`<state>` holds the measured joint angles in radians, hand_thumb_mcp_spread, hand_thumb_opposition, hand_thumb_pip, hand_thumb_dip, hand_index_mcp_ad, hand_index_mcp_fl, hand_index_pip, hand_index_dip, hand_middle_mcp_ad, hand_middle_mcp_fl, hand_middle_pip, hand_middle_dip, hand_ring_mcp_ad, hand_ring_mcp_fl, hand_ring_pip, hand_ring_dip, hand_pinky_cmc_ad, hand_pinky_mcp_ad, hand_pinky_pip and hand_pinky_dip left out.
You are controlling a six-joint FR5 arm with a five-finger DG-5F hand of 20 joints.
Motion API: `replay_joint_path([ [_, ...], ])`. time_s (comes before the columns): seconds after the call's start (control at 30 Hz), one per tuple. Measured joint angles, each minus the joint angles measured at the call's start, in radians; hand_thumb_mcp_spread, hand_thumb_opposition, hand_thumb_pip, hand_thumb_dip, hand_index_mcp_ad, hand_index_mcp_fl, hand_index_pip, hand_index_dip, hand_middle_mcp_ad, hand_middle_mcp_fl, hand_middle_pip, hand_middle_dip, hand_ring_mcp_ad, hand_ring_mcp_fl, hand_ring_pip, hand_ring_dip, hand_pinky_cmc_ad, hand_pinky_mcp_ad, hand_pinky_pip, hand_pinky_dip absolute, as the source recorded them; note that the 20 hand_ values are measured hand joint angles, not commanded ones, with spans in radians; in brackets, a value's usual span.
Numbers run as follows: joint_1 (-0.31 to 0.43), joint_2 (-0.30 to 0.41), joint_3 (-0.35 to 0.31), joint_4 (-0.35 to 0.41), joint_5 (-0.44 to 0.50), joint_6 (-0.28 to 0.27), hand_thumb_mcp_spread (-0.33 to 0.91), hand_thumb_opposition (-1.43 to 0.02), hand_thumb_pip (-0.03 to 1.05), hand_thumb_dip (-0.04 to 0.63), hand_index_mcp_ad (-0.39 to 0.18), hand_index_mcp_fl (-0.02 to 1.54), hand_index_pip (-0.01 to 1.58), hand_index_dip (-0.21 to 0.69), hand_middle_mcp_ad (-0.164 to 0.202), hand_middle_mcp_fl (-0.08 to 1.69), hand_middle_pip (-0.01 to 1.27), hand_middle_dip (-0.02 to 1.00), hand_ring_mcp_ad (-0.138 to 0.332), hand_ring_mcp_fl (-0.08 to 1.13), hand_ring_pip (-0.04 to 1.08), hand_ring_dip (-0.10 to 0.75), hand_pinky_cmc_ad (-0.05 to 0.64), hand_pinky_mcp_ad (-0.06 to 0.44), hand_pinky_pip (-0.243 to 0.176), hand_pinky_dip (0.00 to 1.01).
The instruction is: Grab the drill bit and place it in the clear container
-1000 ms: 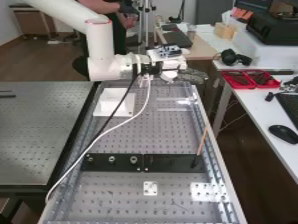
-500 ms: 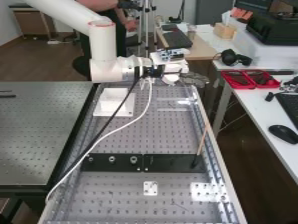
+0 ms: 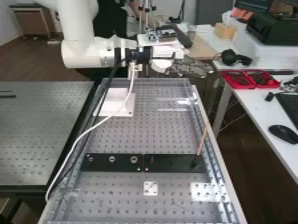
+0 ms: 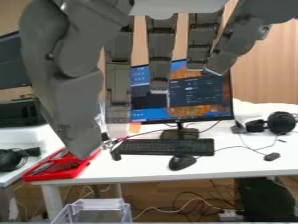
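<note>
Can see the clear container on the worktop full of holes, near the white block. Can see the hand up by the far end, fingers spread apart. Can see red trays off to the side.

Clear plastic container cropped by wrist view's bottom edge. Dark grey robot hand cut at its base by same view's top edge. White jointed robot arm cut off by high view's top edge. Contents of red plastic tray blurred, too small to be identified. Black rectangular keyboard clipped by high view's right edge.
</note>
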<state>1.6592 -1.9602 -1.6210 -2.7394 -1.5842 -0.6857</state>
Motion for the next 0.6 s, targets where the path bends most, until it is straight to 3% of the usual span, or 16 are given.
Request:
replay_joint_path([
  [0.13, -0.021, 0.05, -0.034, -0.024, 0.045, 0.017, 0.32, -0.75, 0.49, 0.194, -0.11, 0.35, 0.39, 0.202, 0.058, 0.23, 0.11, 0.24, 0.202, 0.06, 0.09, 0.091, 0.365, 0.134, -0.049, 0.26],
  [0.23, -0.033, 0.083, -0.052, -0.037, 0.093, 0.035, 0.25, -0.69, 0.46, 0.136, -0.087, 0.34, 0.26, 0.215, 0.061, 0.23, 0.11, 0.23, 0.202, 0.05, 0.09, 0.091, 0.367, 0.138, -0.068, 0.32],
  [0.5, -0.044, 0.156, -0.084, -0.076, 0.216, 0.041, 0.19, -0.65, 0.38, 0.051, -0.059, 0.32, 0.14, 0.304, 0.056, 0.2, 0.11, 0.24, 0.201, 0.05, 0.09, 0.091, 0.363, 0.154, -0.084, 0.4],
  [0.6, -0.047, 0.178, -0.093, -0.088, 0.233, 0.043, 0.19, -0.65, 0.37, 0.037, -0.061, 0.32, 0.12, 0.333, 0.073, 0.2, 0.11, 0.24, 0.208, 0.04, 0.09, 0.091, 0.363, 0.154, -0.084, 0.4],
])
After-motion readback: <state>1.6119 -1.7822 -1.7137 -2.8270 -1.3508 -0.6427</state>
